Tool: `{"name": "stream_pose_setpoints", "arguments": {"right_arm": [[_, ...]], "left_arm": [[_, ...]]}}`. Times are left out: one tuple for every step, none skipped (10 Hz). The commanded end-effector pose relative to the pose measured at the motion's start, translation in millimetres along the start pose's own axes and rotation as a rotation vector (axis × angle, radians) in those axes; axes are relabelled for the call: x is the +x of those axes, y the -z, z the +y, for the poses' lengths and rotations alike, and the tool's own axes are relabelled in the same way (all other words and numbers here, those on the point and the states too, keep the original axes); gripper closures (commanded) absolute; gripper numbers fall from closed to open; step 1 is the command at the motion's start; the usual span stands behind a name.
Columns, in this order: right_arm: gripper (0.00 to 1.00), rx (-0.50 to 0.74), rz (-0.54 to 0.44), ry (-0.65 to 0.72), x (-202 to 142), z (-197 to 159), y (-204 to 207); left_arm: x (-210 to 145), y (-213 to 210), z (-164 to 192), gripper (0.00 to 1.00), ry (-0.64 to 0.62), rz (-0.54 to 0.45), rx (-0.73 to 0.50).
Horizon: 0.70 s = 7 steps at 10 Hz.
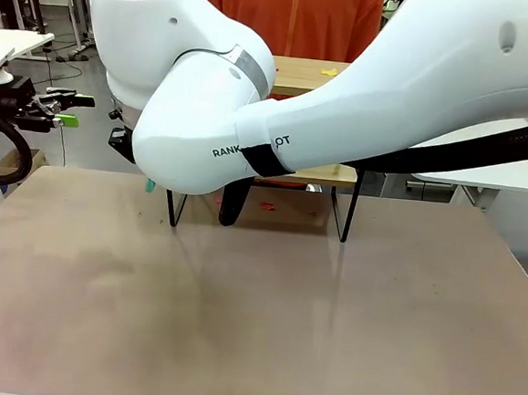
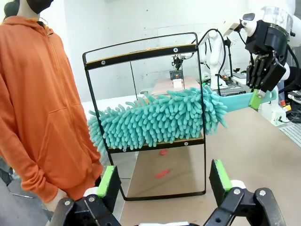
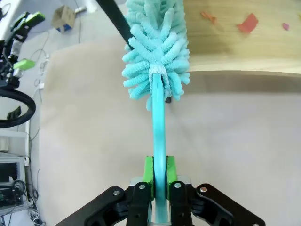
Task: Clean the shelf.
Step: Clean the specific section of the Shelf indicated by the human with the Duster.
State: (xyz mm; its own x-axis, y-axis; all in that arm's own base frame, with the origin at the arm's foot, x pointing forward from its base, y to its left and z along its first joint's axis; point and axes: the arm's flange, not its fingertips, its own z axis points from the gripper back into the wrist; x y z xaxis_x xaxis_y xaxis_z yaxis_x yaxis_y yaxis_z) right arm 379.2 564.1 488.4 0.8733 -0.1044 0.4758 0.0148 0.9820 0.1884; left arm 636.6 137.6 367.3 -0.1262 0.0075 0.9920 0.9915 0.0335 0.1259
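**Shelf** (image 2: 141, 54): two-tier rack, light wooden boards in a thin black frame. It stood upright on the far part of the desk (image 2: 254, 155), just in front of a person in an orange hoodie (image 2: 42, 108).

**Duster** (image 2: 155, 117): teal, with a head of shaggy microfibre fingers. The head lay along the lower board, overhanging the frame at both ends. Its flat teal handle (image 2: 237, 101) ran out past the shelf's side rail.

**Right gripper** (image 3: 159, 172): jaws closed narrow on the end of the duster handle, green pads pressed to both flat faces. The right arm reached across the middle of the front view and hid much of the shelf.

**Left gripper** (image 2: 164, 181): jaws spread wide, holding nothing. It hung near the desk, well apart from the shelf and facing its end.

**Red scraps** (image 2: 162, 173): small bits on the desk under the shelf. More of them (image 3: 248, 22) lay on a wooden board beside the duster head.

**Yellow scrap** (image 1: 330, 72): one small piece on the top board.
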Motion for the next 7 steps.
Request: {"name": "stream_pose_setpoints", "arguments": {"right_arm": [[0.87, -0.039, -0.027, 0.011, -4.2, -1.4, 0.7], [0.87, -0.039, -0.027, 0.011, -4.2, -1.4, 0.7], [0.87, -0.015, -0.001, -0.001, 0.4, -1.9, 2.0], [0.87, -0.02, 0.012, 0.016, 0.8, -13.9, 1.8], [0.87, -0.017, 0.032, 0.033, -0.8, -32.1, 0.9], [0.87, -0.006, 0.065, 0.038, -4.4, -44.9, -1.1], [0.87, 0.0, 0.087, 0.023, -8.7, -54.0, -1.4]], "left_arm": [[1.7, 1.4, -2.7, 0.0, 0.011, 0.018, -0.007], [1.7, 1.4, -2.7, 0.0, 0.011, 0.018, -0.007], [1.7, 1.4, -2.7, 0.0, 0.011, 0.018, -0.007], [1.7, 1.4, -2.7, 0.0, 0.011, 0.018, -0.007], [1.7, 1.4, -2.7, 0.0, 0.011, 0.018, -0.007], [1.7, 1.4, -2.7, 0.0, 0.011, 0.018, -0.007], [1.7, 1.4, -2.7, 0.0, 0.011, 0.018, -0.007]]}}
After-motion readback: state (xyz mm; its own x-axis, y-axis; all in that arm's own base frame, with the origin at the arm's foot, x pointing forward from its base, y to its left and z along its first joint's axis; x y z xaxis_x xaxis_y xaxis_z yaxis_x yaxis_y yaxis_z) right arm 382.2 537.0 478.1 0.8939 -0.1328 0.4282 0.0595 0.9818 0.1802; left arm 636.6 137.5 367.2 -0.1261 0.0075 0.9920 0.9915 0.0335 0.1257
